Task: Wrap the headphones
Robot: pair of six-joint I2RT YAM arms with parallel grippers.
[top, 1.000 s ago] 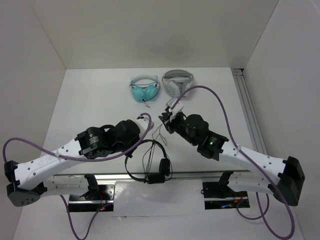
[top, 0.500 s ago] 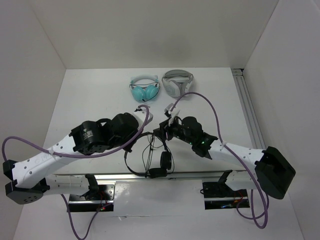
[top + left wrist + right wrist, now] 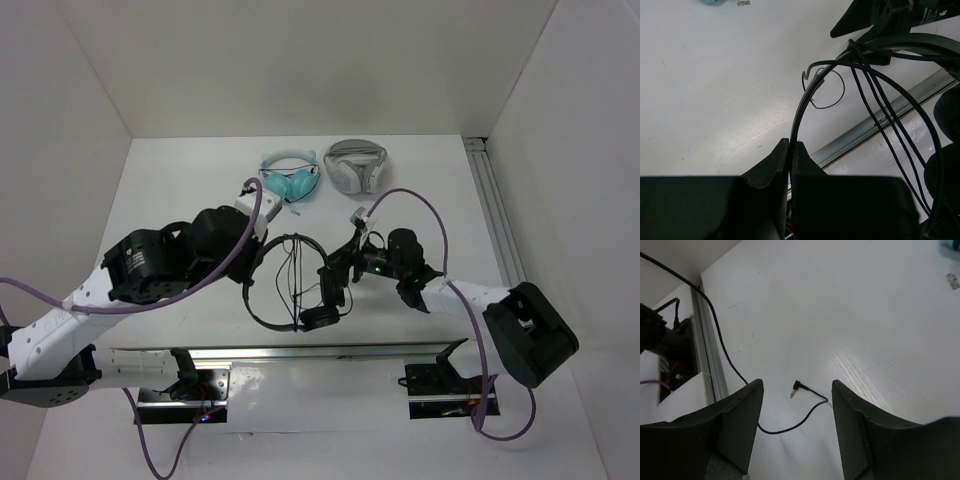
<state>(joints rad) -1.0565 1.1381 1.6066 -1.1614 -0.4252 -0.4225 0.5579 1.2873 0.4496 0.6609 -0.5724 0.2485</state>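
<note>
**Band pinched, plug waiting**

Top: left gripper (image 3: 254,268) and right gripper (image 3: 335,272) flanked the headphones (image 3: 320,318). Left wrist: fingers clenched on the headband (image 3: 799,107). Right wrist: jaws spread, empty, with the plug (image 3: 795,385) beyond them. It was likely best grasped there, with the winding kept taut.

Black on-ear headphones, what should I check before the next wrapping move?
1. Left fingers shut on the thin black headband of the black on-ear headphones: ok.
2. Right fingers open, nothing between them: ok.
3. Plug of the thin black cable hanging loose above the white table, in the right wrist view: ok.
4. Wound strands snug across the headband: cannot tell.
5. Teal headphones and white-grey headphones apart from the work: ok.
</note>
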